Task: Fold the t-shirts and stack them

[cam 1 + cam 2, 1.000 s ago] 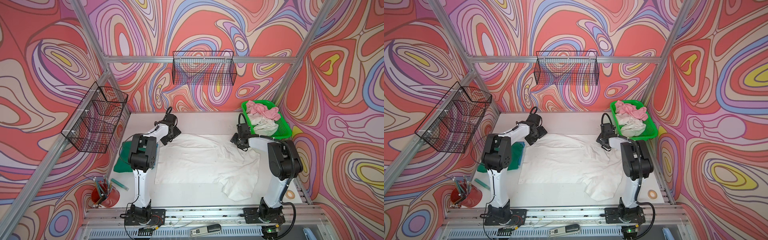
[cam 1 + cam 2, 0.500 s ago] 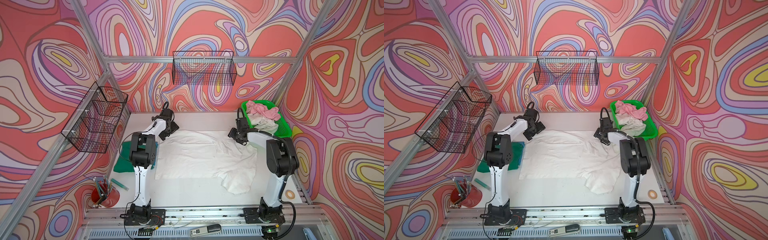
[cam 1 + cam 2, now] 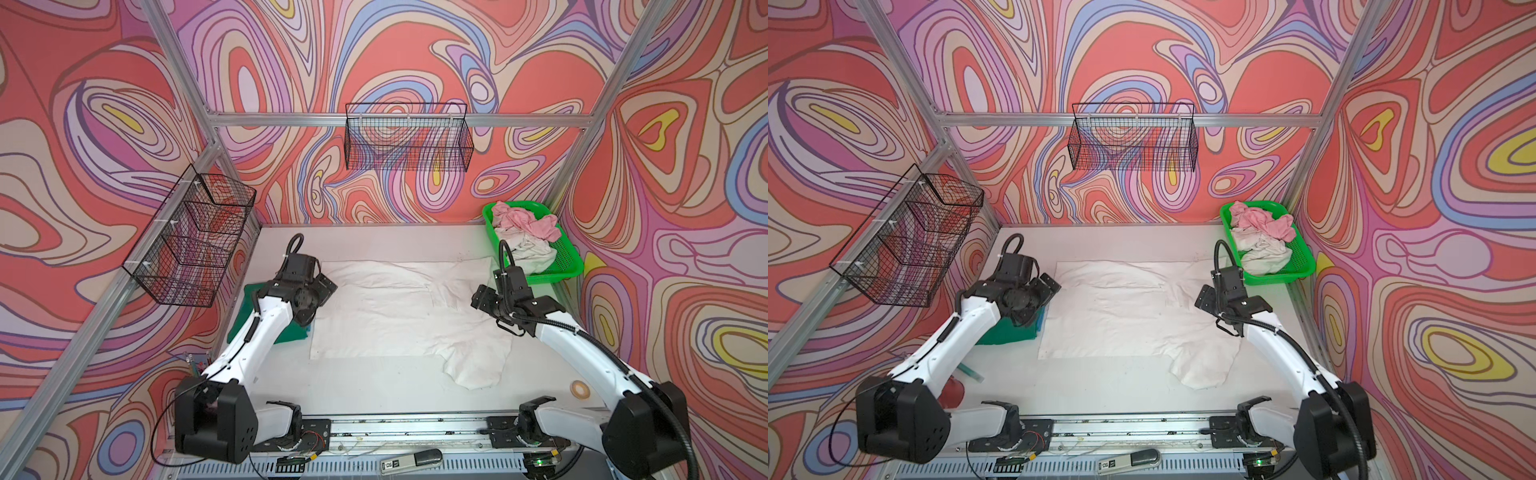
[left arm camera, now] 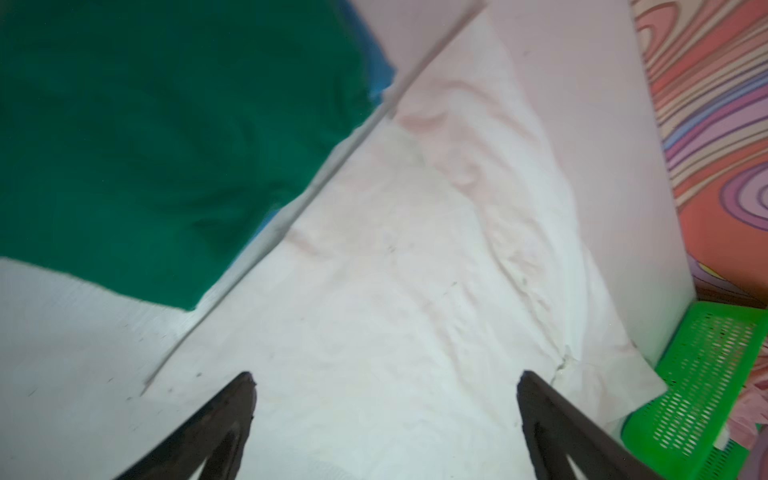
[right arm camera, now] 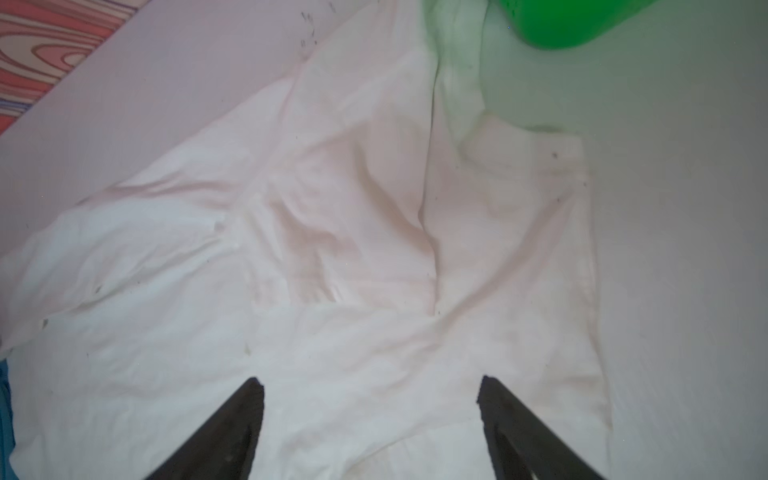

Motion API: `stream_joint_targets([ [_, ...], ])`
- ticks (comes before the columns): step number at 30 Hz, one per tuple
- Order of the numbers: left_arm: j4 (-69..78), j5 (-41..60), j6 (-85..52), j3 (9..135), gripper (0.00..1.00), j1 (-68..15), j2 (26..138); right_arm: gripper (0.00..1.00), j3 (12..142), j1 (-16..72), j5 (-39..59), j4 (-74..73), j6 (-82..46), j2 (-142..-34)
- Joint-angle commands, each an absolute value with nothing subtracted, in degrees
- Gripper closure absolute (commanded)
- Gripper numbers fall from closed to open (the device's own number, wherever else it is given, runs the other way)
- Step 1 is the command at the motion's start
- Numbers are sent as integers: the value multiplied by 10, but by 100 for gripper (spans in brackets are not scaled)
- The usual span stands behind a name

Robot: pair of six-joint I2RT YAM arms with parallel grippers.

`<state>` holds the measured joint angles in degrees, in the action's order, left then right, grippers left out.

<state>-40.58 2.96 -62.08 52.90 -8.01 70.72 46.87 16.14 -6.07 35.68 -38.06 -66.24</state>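
A large white t-shirt lies spread flat mid-table, one sleeve bunched toward the front right. My left gripper hovers open over its left edge, nothing between the fingers. My right gripper hangs open over the right side of the white t-shirt, also empty. A folded dark green t-shirt lies left of the white one, partly hidden by the left arm. Pink and off-white t-shirts sit crumpled in the basket.
The bright green basket stands at the back right corner. Black wire baskets hang on the back wall and the left wall. A red cup with pens stands front left. A small ring lies front right.
Both grippers dragged the white shirt's far edge toward the back wall, then drew back toward the front. The right gripper opened wider; the shirt lies flatter.
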Motion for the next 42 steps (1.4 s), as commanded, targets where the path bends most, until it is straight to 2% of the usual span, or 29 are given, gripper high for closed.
stream_joint_targets([
  [1,-448,17,-661,456,0,-66,632,14,441,174,-78,428,-409,-613],
  [6,-414,31,-665,364,6,-56,570,14,410,182,-57,455,-423,-562],
  [18,-322,64,-603,301,20,-43,663,15,409,192,-73,507,-436,-524],
  [23,-300,65,-592,301,38,-43,696,16,410,192,-67,508,-441,-525],
  [27,-307,53,-587,301,46,-43,695,17,414,194,-69,519,-445,-520],
  [31,-306,48,-584,282,62,-43,682,17,406,198,-61,522,-458,-519],
  [33,-307,50,-584,281,64,-43,679,17,395,200,-49,514,-470,-520],
  [36,-308,53,-582,281,74,-43,679,19,384,205,-45,509,-490,-519],
  [42,-304,75,-586,283,100,-43,673,21,363,249,-74,529,-549,-528],
])
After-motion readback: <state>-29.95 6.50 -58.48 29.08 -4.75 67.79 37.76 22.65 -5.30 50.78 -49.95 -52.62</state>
